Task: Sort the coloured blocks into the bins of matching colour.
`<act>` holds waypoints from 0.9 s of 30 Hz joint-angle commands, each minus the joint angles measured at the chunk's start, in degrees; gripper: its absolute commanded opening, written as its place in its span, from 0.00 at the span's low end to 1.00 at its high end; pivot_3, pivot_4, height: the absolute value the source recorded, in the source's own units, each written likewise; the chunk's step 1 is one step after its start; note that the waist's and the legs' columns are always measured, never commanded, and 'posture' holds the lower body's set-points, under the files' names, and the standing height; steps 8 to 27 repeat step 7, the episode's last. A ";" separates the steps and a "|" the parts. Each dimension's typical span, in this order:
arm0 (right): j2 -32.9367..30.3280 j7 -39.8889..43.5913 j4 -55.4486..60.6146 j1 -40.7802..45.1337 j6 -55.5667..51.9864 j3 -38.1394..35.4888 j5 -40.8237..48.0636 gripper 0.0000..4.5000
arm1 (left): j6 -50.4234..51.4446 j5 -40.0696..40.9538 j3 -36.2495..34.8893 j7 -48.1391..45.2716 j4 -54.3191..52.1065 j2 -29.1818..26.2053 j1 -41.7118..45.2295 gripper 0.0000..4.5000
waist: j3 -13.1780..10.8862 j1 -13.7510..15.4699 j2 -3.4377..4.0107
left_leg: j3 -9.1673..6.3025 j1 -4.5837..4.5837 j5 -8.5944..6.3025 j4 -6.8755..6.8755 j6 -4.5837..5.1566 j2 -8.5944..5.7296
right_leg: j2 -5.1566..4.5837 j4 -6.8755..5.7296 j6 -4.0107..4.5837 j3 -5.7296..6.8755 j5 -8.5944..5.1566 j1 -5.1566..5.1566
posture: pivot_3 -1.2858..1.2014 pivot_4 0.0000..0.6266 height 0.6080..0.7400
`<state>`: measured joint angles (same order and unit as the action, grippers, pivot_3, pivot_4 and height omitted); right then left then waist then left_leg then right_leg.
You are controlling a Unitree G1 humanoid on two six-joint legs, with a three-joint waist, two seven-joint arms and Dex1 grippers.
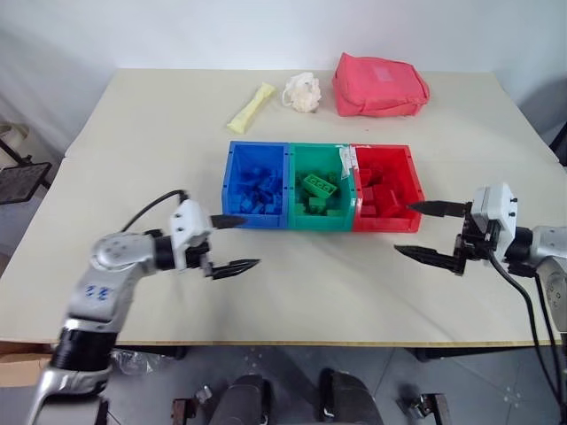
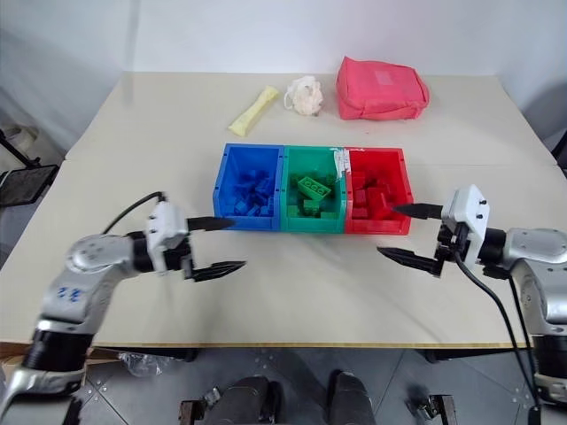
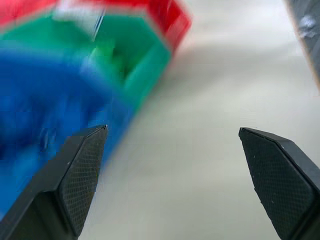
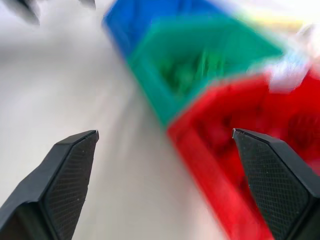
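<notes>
Nearest to us, our two grippers are hovering over the near part of the pale beige table (image 1: 310, 301), one on each side. We are holding our left gripper (image 1: 234, 243), a claw of two black pointed fingers, wide apart and empty, pointing right toward the near left corner of the bins. We are holding our right gripper (image 1: 425, 232) the same way, its fingers spread wide with nothing between them, pointing left toward the near right corner of the bins.

Between and just beyond the grippers, three open-topped rectangular plastic boxes are sitting joined in a row at the middle of the table. We are seeing the blue bin (image 1: 232, 181) on the left with small studded blue bricks (image 1: 261, 193) piled inside it. We are seeing the green bin (image 1: 299, 159) in the middle holding green bricks (image 1: 319, 188), one of them lying on top at a tilt. We are seeing the red bin (image 1: 412, 181) on the right holding red bricks (image 1: 381, 193).

Farther off, near the far edge, a pale yellow stick (image 1: 252, 107) is lying at the left, a white fluffy ball (image 1: 302, 91) is resting beside it, and a pinkish-red soft zip pouch (image 1: 379, 85) is sitting at the right.
</notes>
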<state>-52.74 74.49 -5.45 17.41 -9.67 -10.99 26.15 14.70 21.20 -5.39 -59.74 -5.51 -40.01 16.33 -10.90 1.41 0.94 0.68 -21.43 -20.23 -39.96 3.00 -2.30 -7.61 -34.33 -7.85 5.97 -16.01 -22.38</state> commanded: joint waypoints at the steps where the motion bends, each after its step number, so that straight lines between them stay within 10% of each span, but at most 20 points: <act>1: -2.08 4.13 -5.48 1.12 5.07 0.16 -2.24 1.00 | -3.16 1.09 -5.54 -0.65 2.49 -2.49 -1.87 0.99 | 0.00 0.01 0.00 | -0.01 0.00 0.00 0.00 0.00 0.00 | 0.00 0.01 0.00 0.01 0.00 0.00 | 0.52 0.24 1.00; 27: -2.66 5.08 -9.04 0.77 7.51 -1.07 -2.88 1.00 | -3.99 2.37 -9.72 -0.66 3.83 -3.89 -4.64 0.99 | 0.00 -0.02 0.01 | 0.01 0.00 0.00 -0.03 -0.01 0.01 | -0.04 0.00 0.00 0.02 0.00 0.02 | 0.52 0.24 1.00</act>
